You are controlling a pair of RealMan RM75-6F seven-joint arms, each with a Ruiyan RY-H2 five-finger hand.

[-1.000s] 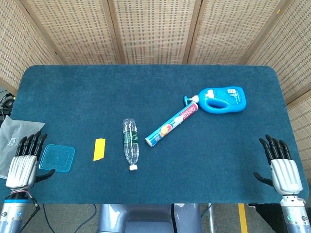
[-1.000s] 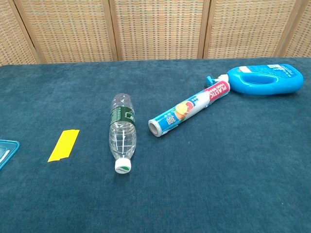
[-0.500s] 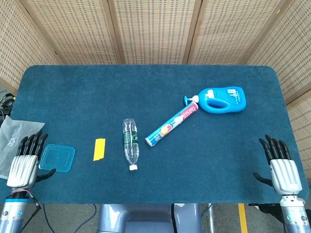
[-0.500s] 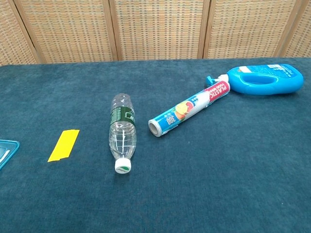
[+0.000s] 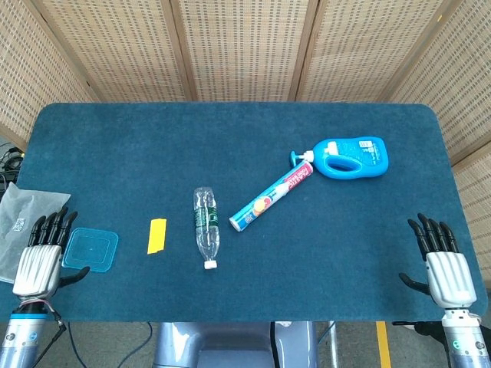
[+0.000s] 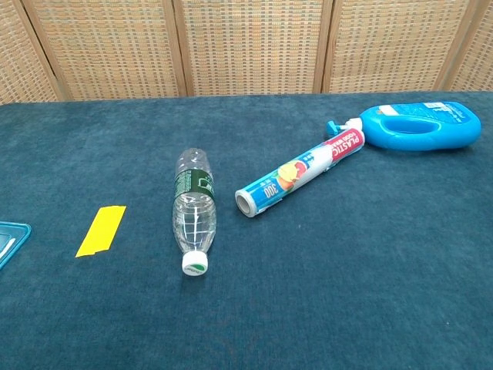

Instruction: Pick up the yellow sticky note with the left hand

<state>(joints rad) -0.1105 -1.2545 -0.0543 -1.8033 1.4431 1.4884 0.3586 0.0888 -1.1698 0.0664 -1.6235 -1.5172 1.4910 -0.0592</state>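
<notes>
showing both empty, spread hands, left hand point(image 5: 37, 264) and right hand point(image 5: 447, 270), only overhead; yellow sticky note point(image 5: 156, 235) lies untouched.

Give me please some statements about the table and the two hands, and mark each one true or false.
1. The yellow sticky note lies flat on the table, and no hand touches it. True.
2. The left hand holds the clear water bottle. False: the bottle lies on its side on the cloth, and the left hand holds nothing, near the table's left edge.
3. The sticky note is between the blue square lid and the water bottle. True.
4. The blue detergent bottle stands upright. False: it lies on its side.
5. The right hand has its fingers apart and is empty. True.
6. The plastic wrap roll rests on the sticky note. False: the roll lies beyond the bottle, apart from the note.
</notes>
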